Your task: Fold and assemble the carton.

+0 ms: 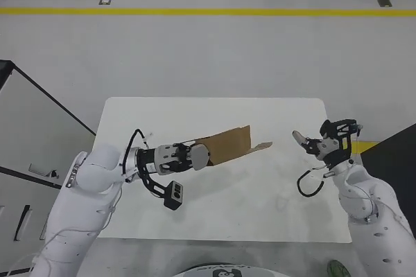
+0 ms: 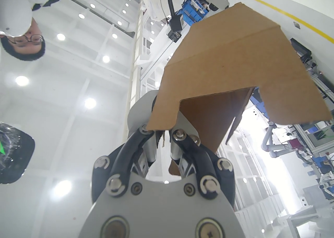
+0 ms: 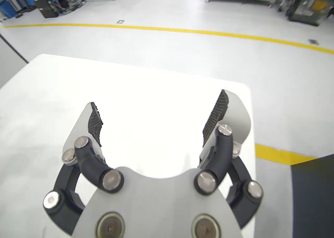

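left tool (image 2: 163, 132) gripping brown carton (image 2: 234, 66), creased, partly folded

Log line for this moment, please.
left gripper: shut on carton, held over table | right gripper: open, empty, over table's right side | carton: creased, not yet assembled

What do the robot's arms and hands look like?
The left arm and right arm wear white shells, with black cables looping at the wrists. The left hand and right hand share silver plates, black curved links and round silver pins; the right's pads are black, ribbed.
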`<state>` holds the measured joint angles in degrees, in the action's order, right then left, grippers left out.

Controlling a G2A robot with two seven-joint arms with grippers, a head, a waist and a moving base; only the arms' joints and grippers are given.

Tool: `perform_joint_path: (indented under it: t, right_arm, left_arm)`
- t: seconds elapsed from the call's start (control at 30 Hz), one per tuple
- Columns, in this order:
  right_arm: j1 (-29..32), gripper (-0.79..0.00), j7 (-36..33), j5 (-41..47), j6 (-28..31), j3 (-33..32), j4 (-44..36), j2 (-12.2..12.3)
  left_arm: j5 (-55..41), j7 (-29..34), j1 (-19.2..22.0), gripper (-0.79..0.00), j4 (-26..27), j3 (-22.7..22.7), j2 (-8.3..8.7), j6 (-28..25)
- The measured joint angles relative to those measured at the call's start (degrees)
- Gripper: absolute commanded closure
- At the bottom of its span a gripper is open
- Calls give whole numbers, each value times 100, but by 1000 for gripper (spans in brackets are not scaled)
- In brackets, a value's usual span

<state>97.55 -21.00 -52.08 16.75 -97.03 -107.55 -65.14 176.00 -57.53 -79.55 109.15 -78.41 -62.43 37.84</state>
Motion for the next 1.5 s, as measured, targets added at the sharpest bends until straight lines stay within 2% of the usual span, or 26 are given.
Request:
perform_joint_path:
  t: [0.07, 0.17, 0.23, 0.37, 0.43, 0.53, 0.67, 0.87, 1.0, 1.2, 1.33, 1.5]
  right_arm:
    - [-71, -785, -803, 758, 139, -104, -52, 26]
    - [-180, -785, -1769, 2033, -37, -293, -81, 46]
    - [-186, -785, -1919, 2403, -57, -300, -85, 47]
    - [-182, -785, -1765, 2041, -50, -290, -83, 45]
    - [-184, -785, -1752, 2138, -118, -241, -26, 30]
    - [-391, -785, -2325, 3177, -363, -270, 104, 47]
    - [-876, -785, -3751, 4986, -1000, -372, 402, 110]
    - [-1514, -785, -5054, 6132, -1888, -277, 915, 194]
    - [-1724, -785, -5291, 6647, -2248, -172, 1143, 203]
    - [-1709, -785, -5273, 6595, -2242, -167, 1143, 200]
    - [-1697, -785, -5200, 6981, -2443, -2, 1177, 187]
    - [-1922, -785, -5352, 7759, -2942, 251, 1393, 176]
  left_arm:
    - [0, -134, 37, 0, -65, -3, 25, 141]
    - [0, -182, 80, 0, -182, 2, 45, 270]
    - [0, -184, 89, 0, -195, -2, 47, 274]
    - [0, -179, 87, 0, -189, -3, 47, 267]
    - [0, -162, 88, 0, -175, 12, 51, 294]
    - [0, -301, 168, 0, -228, 10, 87, 528]
    - [0, -328, 352, 0, -169, 73, 232, 566]
    - [0, -217, 613, 0, -117, 317, 548, 675]
    - [0, -165, 739, 0, -180, 446, 708, 728]
    - [-20, -147, 725, 0, -171, 457, 704, 711]
    - [-495, 7, 683, 0, -173, 599, 697, 707]
    - [-546, -21, 744, 0, -331, 752, 707, 875]
